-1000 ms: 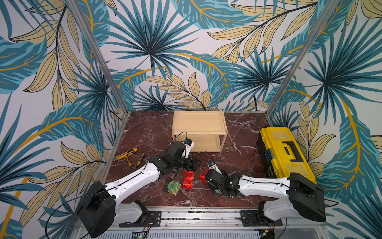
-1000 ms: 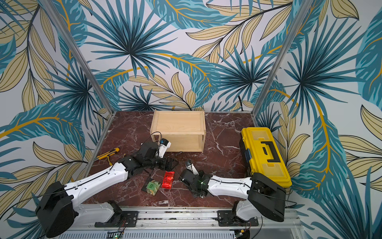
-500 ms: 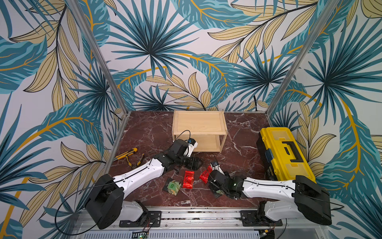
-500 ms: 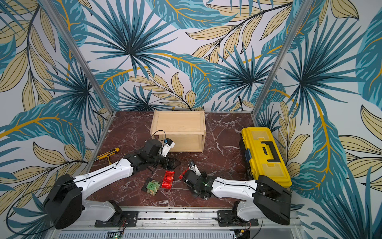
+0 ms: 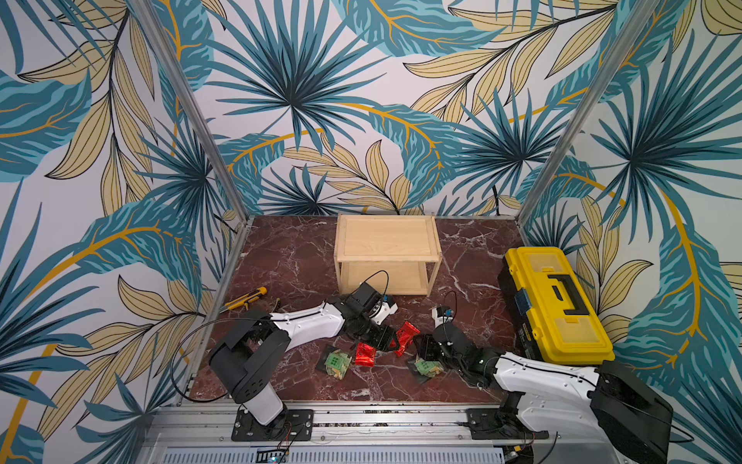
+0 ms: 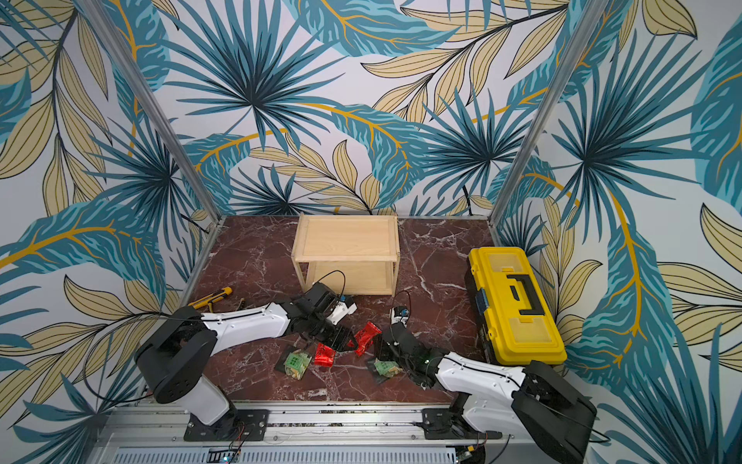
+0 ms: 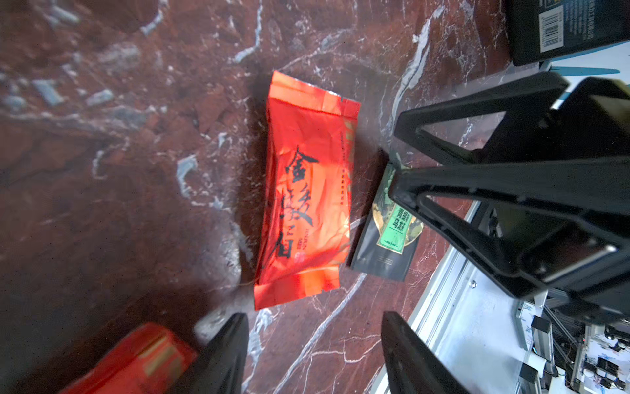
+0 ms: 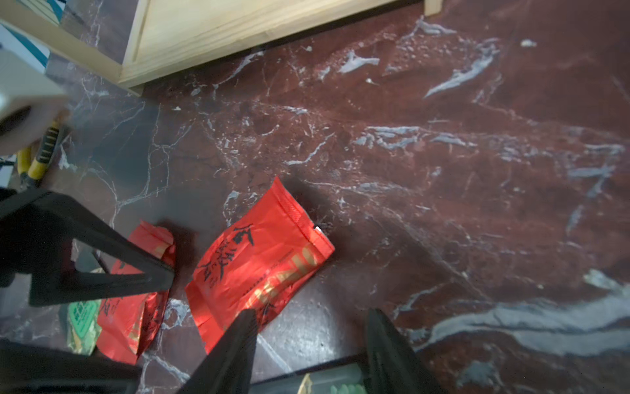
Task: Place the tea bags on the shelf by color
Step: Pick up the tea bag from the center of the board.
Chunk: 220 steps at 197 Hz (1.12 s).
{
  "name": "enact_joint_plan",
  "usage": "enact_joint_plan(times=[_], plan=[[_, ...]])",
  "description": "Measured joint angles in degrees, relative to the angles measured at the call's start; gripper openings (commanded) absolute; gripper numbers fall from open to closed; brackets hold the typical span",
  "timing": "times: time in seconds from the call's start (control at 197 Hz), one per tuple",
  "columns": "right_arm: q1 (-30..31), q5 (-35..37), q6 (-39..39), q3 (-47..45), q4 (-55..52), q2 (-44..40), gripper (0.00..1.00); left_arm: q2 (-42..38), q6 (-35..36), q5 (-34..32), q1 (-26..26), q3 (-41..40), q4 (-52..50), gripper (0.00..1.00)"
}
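- Tea bags: all four lay flat on the marble (image 5: 289,257) in front of the shelf (image 5: 387,261), none on it yet. Across the row: left green (image 5: 336,362), left red (image 5: 364,354), right red (image 5: 406,338), right green (image 5: 427,366).
- Left gripper (image 7: 312,317): jaws partly apart and empty, low over the marble. Right red sat just past its tips, left red beside one finger.
- Right gripper (image 8: 311,312): jaws partly apart, nothing clamped. One tip overlapped a corner of right red in its wrist view, contact unclear. Right green lay beneath it.
- Handling, judged: the bags looked like light, thin foil sachets, crinkly, slick, with soft fill. They would likely skate on the polished marble and buckle under a hard squeeze.
- Hold, judged: pinch across the short width at the puffed middle, or take a crimped end seal where it stood off the marble. A light squeeze would do.
- Risk: both grippers crowded right red, so a nudge could shove a neighbour.
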Motion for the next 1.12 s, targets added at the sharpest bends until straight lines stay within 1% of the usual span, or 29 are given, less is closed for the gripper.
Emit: enact_joint_plan(times=[0.163, 0.229, 0.361, 0.473, 0.615, 0.702, 0.768, 0.946, 1.119], plan=[[-4.0, -3.4, 1.7, -0.4, 4.4, 1.6, 0.54, 1.3, 0.5, -0.9, 0.3, 1.1, 0.2, 0.65], [-4.8, -4.6, 2.1, -0.5, 6.5, 3.0, 0.54, 1.9, 0.6, -1.4, 0.8, 1.9, 0.3, 0.65], [-5.9, -6.7, 2.7, -0.8, 9.5, 5.4, 0.54, 4.3, 1.1, -1.9, 1.4, 4.7, 0.9, 0.62], [-6.6, -7.8, 2.8, -0.8, 11.3, 6.8, 0.53, 5.9, 1.3, -1.5, 1.6, 5.3, 1.7, 0.58], [-7.3, -9.2, 2.7, -0.4, 12.9, 9.7, 0.5, 7.1, 1.4, -0.1, 1.3, 5.3, 1.7, 0.5], [-7.5, -10.4, 2.4, 1.6, 12.9, 11.7, 0.47, 7.5, 1.4, 0.7, 1.0, 5.3, 1.7, 0.46], [-7.5, -11.4, 2.1, 3.4, 12.9, 13.0, 0.45, 7.5, 1.3, 1.2, 0.7, 5.3, 1.7, 0.45], [-7.7, -13.2, 0.5, 8.1, 12.6, 16.5, 0.41, 7.5, 0.9, 2.0, 0.5, 5.3, 2.6, 0.45], [-9.1, -14.9, -1.5, 11.6, 11.8, 19.7, 0.42, 7.5, 0.2, 2.1, 0.5, 5.3, 4.0, 0.45]])
